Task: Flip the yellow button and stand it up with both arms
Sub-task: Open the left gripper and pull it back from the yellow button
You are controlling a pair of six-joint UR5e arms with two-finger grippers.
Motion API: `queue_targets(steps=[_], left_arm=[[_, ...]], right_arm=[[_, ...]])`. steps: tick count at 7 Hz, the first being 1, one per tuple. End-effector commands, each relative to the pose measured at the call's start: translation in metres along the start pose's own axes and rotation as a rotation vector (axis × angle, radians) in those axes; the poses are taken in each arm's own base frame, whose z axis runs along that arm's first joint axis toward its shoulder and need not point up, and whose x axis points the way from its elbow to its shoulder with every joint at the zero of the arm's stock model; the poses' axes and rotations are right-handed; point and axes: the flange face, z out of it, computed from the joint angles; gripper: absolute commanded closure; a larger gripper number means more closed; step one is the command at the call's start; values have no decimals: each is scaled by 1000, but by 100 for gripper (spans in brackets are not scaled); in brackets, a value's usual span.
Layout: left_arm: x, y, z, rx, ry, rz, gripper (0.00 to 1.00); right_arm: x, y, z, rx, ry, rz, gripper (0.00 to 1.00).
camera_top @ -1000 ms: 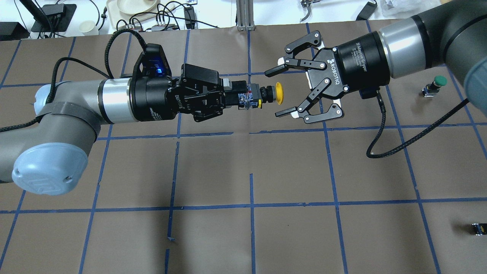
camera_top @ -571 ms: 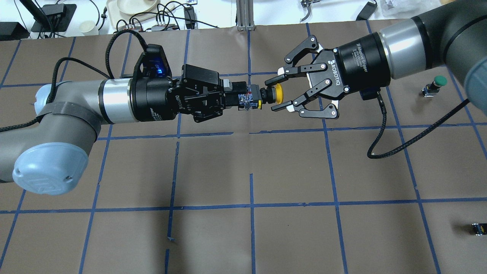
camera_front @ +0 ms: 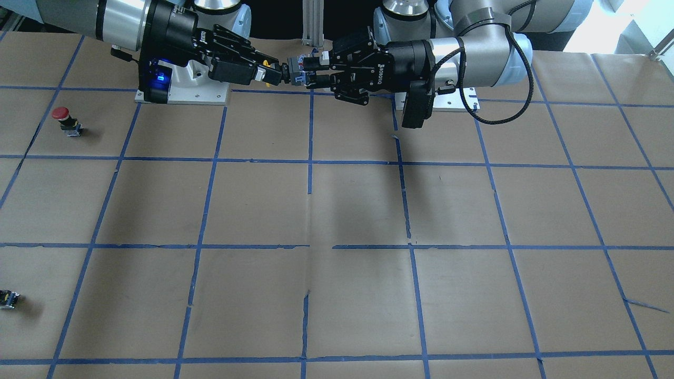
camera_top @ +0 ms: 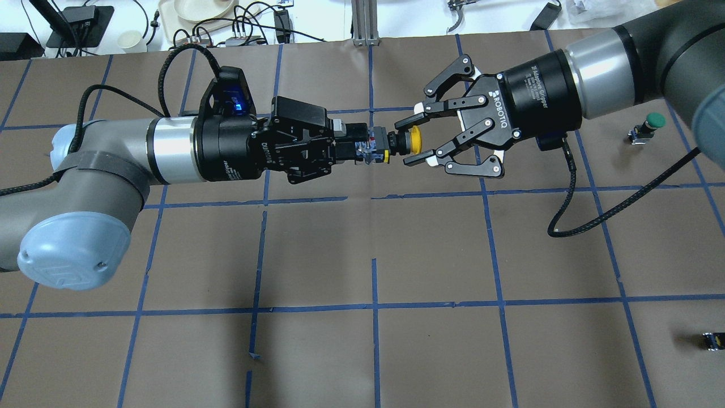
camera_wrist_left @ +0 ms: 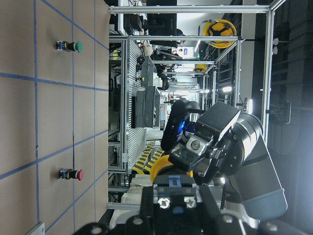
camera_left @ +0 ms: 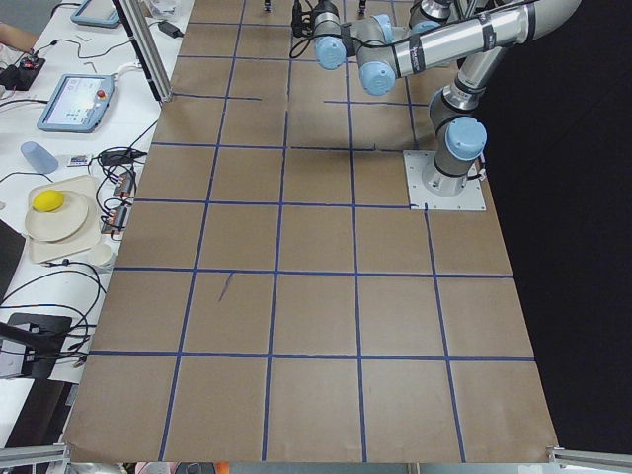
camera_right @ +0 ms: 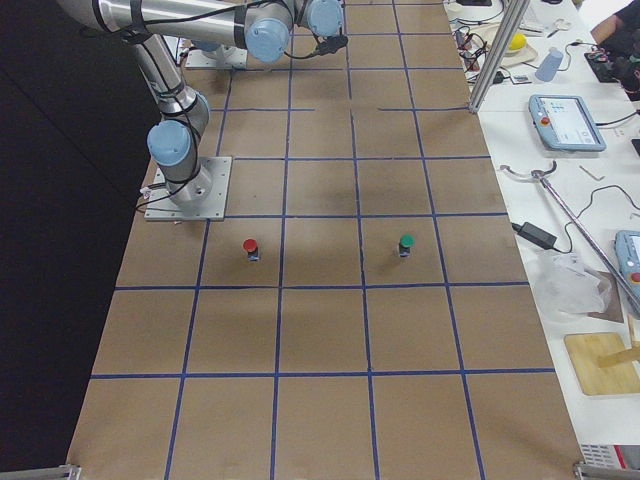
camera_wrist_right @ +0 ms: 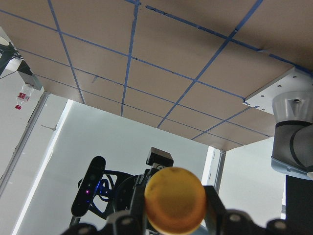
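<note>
The yellow button (camera_top: pixel 410 140) lies level in the air between both arms, cap toward my right arm. My left gripper (camera_top: pixel 355 143) is shut on its grey-black base (camera_top: pixel 371 146). My right gripper (camera_top: pixel 409 141) has its fingers closed in on the yellow cap and black neck from both sides, apparently touching. In the front-facing view the cap (camera_front: pixel 269 73) sits between the right gripper (camera_front: pixel 266 72) and the left gripper (camera_front: pixel 310 71). The right wrist view shows the cap (camera_wrist_right: pixel 175 199) face-on between the fingers. The left wrist view shows its yellow edge (camera_wrist_left: pixel 164 171).
A green-capped button (camera_top: pixel 645 129) stands at the right. A red-capped button (camera_front: pixel 64 120) stands on my right side. Blue tape lines grid the brown table (camera_top: pixel 374 243). Cables and clutter lie beyond the far edge.
My right gripper went from wide open just off the cap to closed around the yellow cap and neck. Since 0.6 s ago it has barely moved. The left arm stayed still.
</note>
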Motion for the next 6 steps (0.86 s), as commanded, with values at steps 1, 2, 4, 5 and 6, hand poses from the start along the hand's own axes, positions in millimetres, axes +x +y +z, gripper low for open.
queue_targets(steps=[1,2,4,5,6], left_arm=[[-2,0,0,-2,-9,-24,23],[-1,-1,0,-1,-9,-24,22],[0,-3,-9,-6,-139,1,22],[6,-13,-14,-9,-212,18,22],[15,-25,-22,-7,-296,51,21]], right_arm=[[0,0,-1,1,-2,2,73],[-1,-1,-2,5,-3,2,74],[2,-21,-17,109,50,3,74],[4,-31,-34,179,69,-15,74],[12,-41,-40,260,164,-132,74]])
